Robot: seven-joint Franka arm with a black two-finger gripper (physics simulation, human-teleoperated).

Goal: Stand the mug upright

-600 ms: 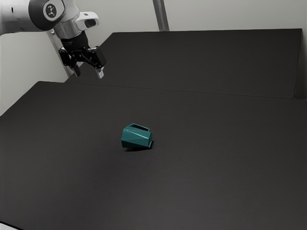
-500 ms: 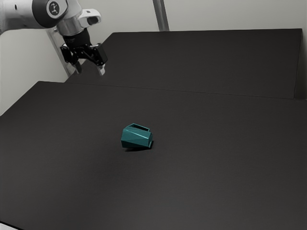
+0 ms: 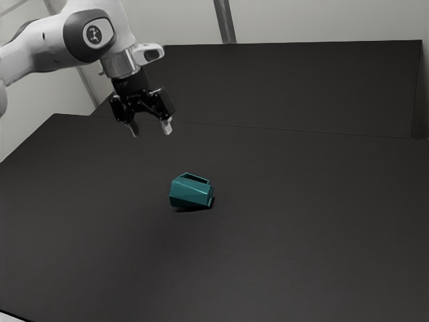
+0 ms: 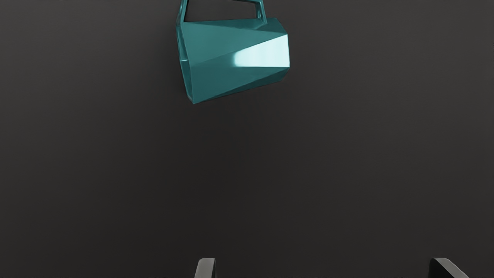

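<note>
My gripper [image 3: 151,130] hangs above the table in the exterior view, up and to the left of the teal mug [image 3: 191,192], with free space between them. The mug, faceted and with an angular handle, lies on its side on the dark table. From the wrist view, the mug [image 4: 235,58] has its handle out to one side, away from my fingertips, and its rim is seen nearly edge-on. The two fingers of the gripper [image 4: 322,266] stand wide apart there with nothing between them; it is open.
The dark tabletop [image 3: 301,235] spreads around the mug. Behind it in the exterior view is another dark surface [image 3: 288,84], with pale walls [image 3: 322,20] beyond.
In the exterior view my arm and gripper have moved right and down, closer to the mug. The mug lies as before.
</note>
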